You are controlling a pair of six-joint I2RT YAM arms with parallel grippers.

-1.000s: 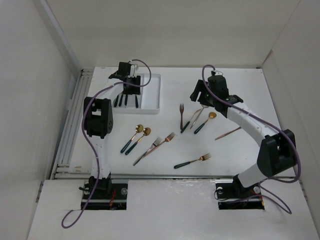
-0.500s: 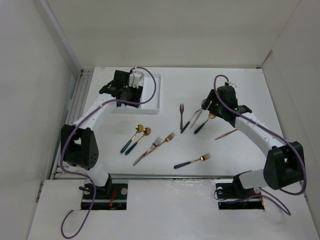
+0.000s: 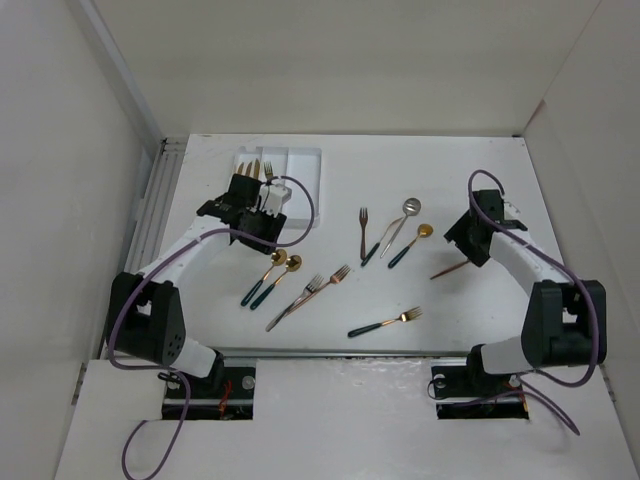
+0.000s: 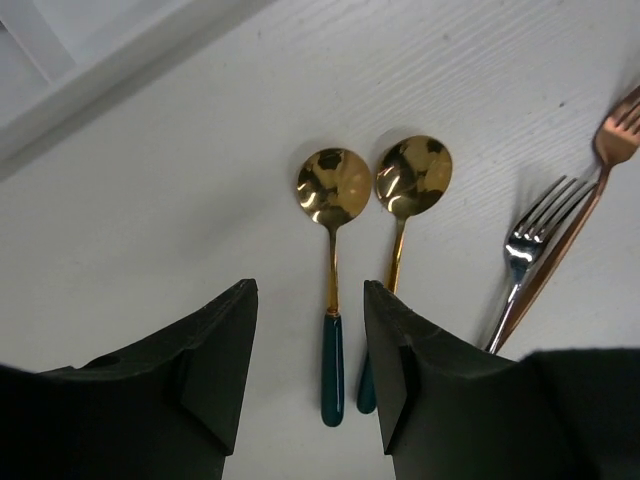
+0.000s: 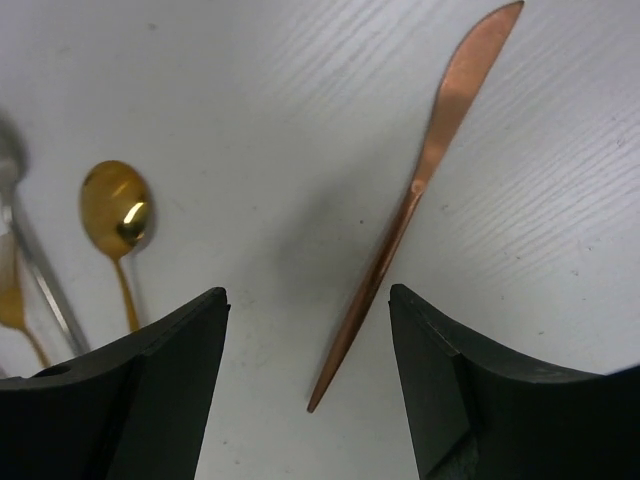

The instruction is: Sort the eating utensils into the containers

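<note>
- Starting at the near edge: one green-handled fork point(image 3: 385, 322) lay closest to the arm bases, with neither arm near it.
- A bit further in, left of the middle, a silver fork point(image 4: 530, 235) and a copper fork point(image 4: 610, 140) sat side by side.
- Just beyond those were the two gold spoons point(image 4: 333, 190), with the left gripper point(image 4: 305, 330) hanging over them, fingers spread and empty.
- In the left wrist view, the left-hand spoon pointed its bowl away and its green handle ran straight back into the gap. Its long axis sat roughly square to the closing line.
- My guess is a plain drop and squeeze would've done it. The second spoon lay just beside, so it could've been caught too.
- Over by the right edge was the all-copper knife point(image 5: 420, 190), and the right arm was clearly the nearer one.
- The right gripper point(image 5: 308, 320) hovered above it, fingers apart and holding nothing. The knife lay slanted, thin end in the gap and blade running off ahead towards the right finger's side.
- Around the middle there was another fork point(image 3: 363, 232), a silver spoon point(image 3: 400, 220) and one more gold spoon point(image 3: 412, 245).
- In the far-left corner sat the white tray point(image 3: 305, 190) with a few utensils already in. I couldn't tell which compartments, since the arm hid part of it.
</note>
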